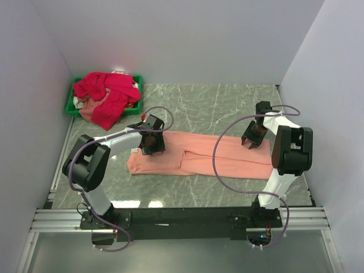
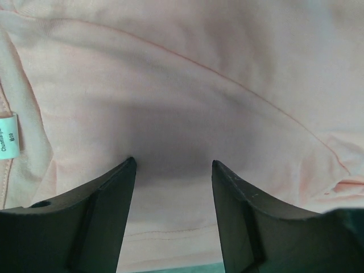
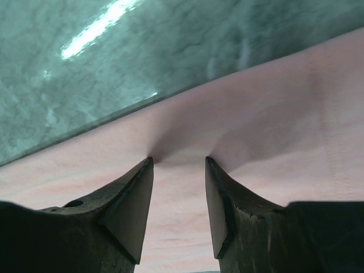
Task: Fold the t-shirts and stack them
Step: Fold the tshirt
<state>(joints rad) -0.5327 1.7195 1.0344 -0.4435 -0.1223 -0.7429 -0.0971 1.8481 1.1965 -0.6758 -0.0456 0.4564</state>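
A salmon-peach t-shirt [image 1: 199, 156] lies folded into a long strip across the grey marble table [image 1: 216, 105]. My left gripper [image 1: 152, 142] is open, its fingertips pressed down on the shirt's left part [image 2: 170, 114], near a white size label [image 2: 9, 135]. My right gripper [image 1: 252, 139] is open, its tips pressed into the shirt's far edge at the right end [image 3: 187, 182], dimpling the cloth. Crimson-pink t-shirts [image 1: 107, 94] lie heaped over a green bin [image 1: 73, 105] at the back left.
The green bin stands in the back left corner, with the pink cloth hanging over its front rim. White walls close the table on three sides. The black rail [image 1: 182, 216] with both arm bases runs along the near edge.
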